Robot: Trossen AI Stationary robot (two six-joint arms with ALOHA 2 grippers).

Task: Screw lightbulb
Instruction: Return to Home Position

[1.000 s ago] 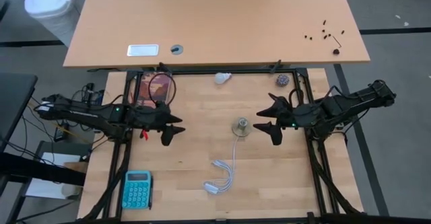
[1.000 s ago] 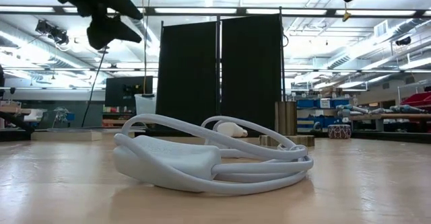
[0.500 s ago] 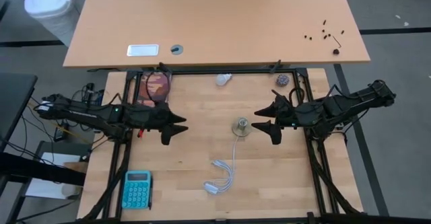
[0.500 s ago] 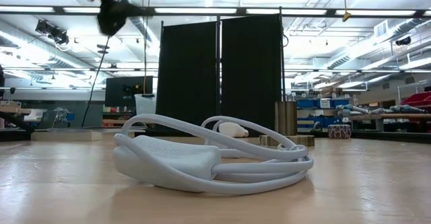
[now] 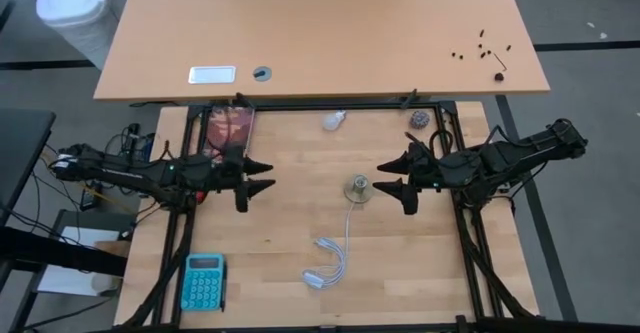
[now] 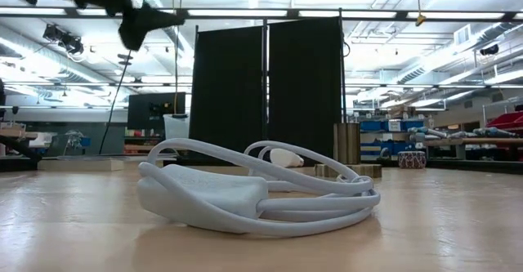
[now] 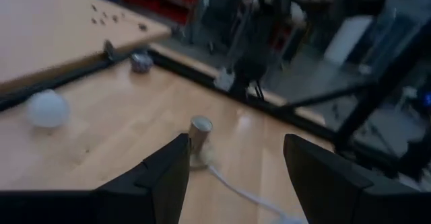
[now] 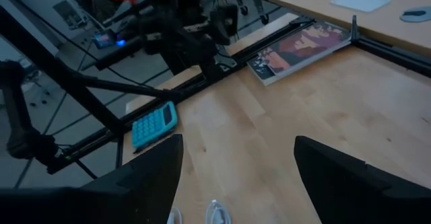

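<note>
The white lightbulb [image 5: 333, 120] lies on its side near the table's far edge, also seen in the left wrist view [image 7: 47, 107] and low view [image 6: 282, 158]. The round metal socket [image 5: 358, 186] stands mid-table on its base, its white cord [image 5: 330, 263] coiled toward the near edge. My left gripper [image 5: 266, 174] hovers open to the left of the socket, pointing roughly level at it [image 7: 236, 140]. My right gripper [image 5: 380, 176] hovers open just right of the socket [image 8: 238, 140]. Neither holds anything.
A teal calculator [image 5: 204, 280] lies at the near left corner. A book [image 5: 230, 130] lies at the far left. A small greyish ball [image 5: 419, 119] sits at the far right. A dark frame [image 5: 320, 103] borders the table. Bare wood lies between bulb and socket.
My left gripper has tipped upward from slanting down to nearly level, staying over the same spot left of the socket and uncovering more of the book. Its fingers keep the same gap. The bulb has rolled slightly to the right; the socket and cord have not moved.
</note>
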